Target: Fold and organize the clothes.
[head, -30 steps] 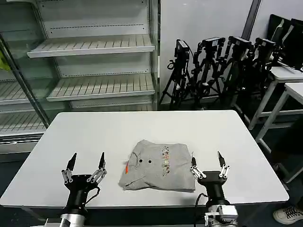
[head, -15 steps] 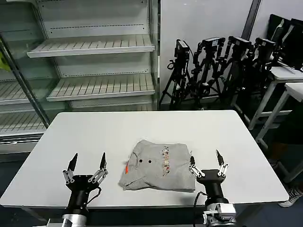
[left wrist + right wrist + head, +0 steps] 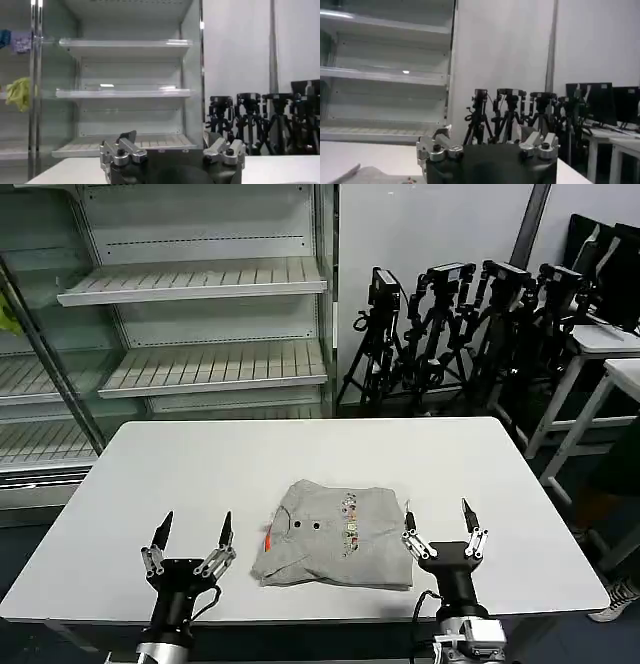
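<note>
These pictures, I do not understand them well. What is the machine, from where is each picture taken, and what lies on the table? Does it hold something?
The machine is a robot with two arms, each ending in a two-fingered gripper. The large picture comes from a camera on its head, looking down at a white table. On the table lies a folded light grey T-shirt with a small coloured print. The left gripper is at the near edge, left of the shirt, fingers spread and pointing up. The right gripper is beside the shirt's right edge, also open. Neither holds anything.

The other two pictures come from cameras on the wrists. Each looks past its own gripper, left and right, toward empty shelves and camera tripods behind the table.
</note>
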Robot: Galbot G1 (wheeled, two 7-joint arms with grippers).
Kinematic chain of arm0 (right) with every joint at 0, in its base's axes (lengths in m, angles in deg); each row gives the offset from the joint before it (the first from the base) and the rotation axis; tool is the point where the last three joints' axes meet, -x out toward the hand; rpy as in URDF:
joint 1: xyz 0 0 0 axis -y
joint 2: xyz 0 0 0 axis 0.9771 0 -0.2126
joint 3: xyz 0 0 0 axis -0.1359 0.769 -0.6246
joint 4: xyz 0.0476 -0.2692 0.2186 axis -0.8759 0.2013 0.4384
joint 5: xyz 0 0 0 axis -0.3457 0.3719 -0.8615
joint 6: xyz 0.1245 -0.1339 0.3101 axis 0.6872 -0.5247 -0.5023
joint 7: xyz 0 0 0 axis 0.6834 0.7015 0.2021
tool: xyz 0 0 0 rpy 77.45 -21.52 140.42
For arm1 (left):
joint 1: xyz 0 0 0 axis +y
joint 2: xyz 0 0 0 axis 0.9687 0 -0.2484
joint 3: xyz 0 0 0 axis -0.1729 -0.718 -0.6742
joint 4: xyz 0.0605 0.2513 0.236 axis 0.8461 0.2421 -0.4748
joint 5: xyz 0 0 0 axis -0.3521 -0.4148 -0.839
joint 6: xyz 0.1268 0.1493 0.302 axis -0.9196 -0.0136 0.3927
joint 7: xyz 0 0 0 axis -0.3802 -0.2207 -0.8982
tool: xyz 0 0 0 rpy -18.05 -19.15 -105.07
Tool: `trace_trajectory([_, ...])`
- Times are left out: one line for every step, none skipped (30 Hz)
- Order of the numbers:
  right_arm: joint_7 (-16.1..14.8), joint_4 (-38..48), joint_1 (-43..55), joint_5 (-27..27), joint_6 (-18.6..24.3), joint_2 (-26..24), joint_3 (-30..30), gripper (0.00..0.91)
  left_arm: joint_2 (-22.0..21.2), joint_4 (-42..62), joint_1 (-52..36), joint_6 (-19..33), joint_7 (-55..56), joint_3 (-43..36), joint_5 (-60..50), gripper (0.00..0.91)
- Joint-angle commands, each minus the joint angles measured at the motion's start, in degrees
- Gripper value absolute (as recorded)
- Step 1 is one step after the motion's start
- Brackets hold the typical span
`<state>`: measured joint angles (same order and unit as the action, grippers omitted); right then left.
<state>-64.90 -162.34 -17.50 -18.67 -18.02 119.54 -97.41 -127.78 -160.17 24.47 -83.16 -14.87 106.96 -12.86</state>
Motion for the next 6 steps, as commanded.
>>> trace_trajectory([0.3, -0.7, -0.3, 0.2, -0.4, 0.2, -0.3, 0.907, 0.1, -0.4, 0.4, -0.1, -0.4, -0.2, -0.1, 0.907])
trace_trajectory([0.2, -0.9, -0.4, 0.0, -0.5, 0.1, -0.4, 0.907, 0.1, -0.4, 0.4, -0.2, -0.4, -0.2, -0.1, 0.907])
trace_trajectory([0.1, -1.0, -0.5, -0.1, -0.4, 0.1, -0.4, 0.907, 0.2, -0.4, 0.4, -0.2, -0.4, -0.2, -0.1, 0.907])
trace_trajectory([0.5, -1.1, -0.6, 0.1, -0.4, 0.2, -0.4, 0.907, 0.2, -0.4, 0.5, -0.2, -0.4, -0.2, -0.1, 0.907])
trace_trajectory([0.4, -1.1, -0.6, 0.0, -0.6, 0.5, -0.5, 0.907, 0.2, -0.5, 0.5, -0.2, -0.4, -0.2, -0.1, 0.907])
trace_trajectory([-0.3, -1.0, -0.6, -0.8, 0.0, 0.7, -0.5, 0.907, 0.3, -0.5, 0.6, -0.2, -0.5, -0.2, -0.1, 0.907])
